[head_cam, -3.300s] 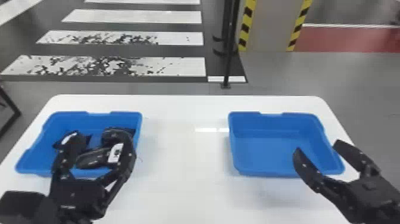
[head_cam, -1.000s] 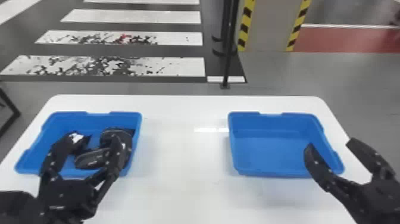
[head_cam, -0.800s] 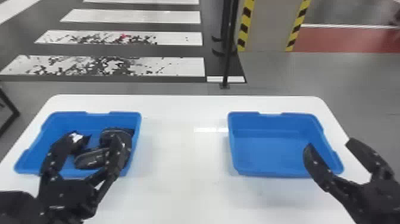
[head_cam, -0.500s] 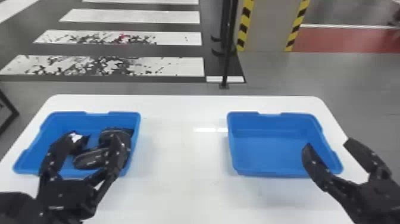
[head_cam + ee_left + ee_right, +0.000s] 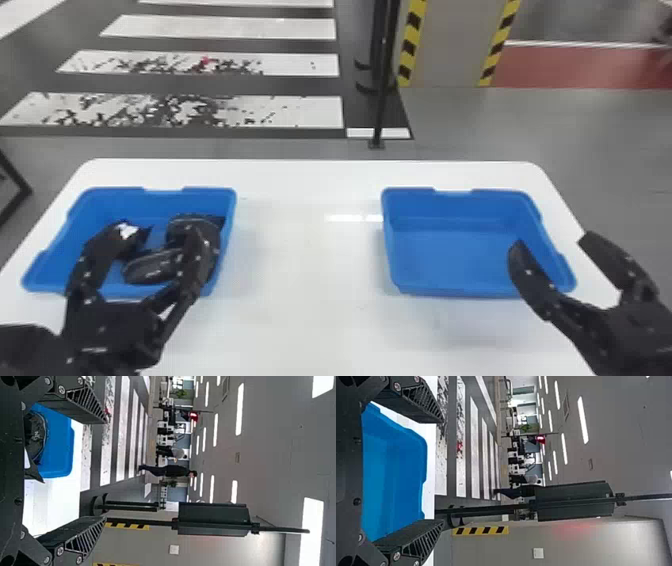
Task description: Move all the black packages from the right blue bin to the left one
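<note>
The white table (image 5: 305, 320) spreads beneath both pairs of jaws; the right blue bin (image 5: 450, 205), partly under and inward of the right gripper's (image 5: 552, 241) parted, unloaded jaws, shows no package; the left bin (image 5: 115, 202), under the left gripper's (image 5: 161, 229) wide, released jaws, holds black packages (image 5: 152, 266) between and beyond them; the transfer looks finished, only backing away perhaps remaining; a white patch (image 5: 127, 230) by the left jaws' outer tip shows no readable writing.

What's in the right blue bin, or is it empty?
Empty: in the head view, the right blue bin shows only bare blue floor and walls, with no black package inside.
</note>
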Robot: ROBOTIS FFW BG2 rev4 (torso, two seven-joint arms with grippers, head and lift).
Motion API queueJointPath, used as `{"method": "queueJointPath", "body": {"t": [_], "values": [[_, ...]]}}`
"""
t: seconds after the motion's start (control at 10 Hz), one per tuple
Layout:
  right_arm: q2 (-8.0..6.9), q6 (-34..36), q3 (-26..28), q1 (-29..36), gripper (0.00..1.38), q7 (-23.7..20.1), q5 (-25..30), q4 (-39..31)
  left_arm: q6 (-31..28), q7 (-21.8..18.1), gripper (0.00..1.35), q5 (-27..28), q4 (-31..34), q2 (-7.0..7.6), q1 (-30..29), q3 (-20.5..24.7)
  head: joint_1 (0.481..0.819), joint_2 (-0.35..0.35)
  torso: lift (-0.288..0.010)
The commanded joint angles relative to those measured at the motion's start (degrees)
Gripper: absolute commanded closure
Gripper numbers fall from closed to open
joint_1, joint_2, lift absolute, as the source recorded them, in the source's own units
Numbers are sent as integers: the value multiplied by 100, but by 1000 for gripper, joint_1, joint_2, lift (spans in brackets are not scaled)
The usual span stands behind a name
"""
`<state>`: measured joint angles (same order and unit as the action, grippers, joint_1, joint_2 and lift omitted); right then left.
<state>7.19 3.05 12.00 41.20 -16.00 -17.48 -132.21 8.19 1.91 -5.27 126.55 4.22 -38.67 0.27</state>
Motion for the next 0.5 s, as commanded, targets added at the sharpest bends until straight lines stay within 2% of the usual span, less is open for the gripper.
{"method": "queueJointPath", "body": {"t": [0.0, 0.4], "values": [[2, -24, 0, -14, 137, 0, -23, 23, 11, 2, 185, 2, -6, 0, 0, -4, 695, -32, -140], [-7, -52, 0, -14, 137, 0, -34, 51, 25, -6, 185, 25, -6, -18, 0, 30, 695, -33, -140]]}}
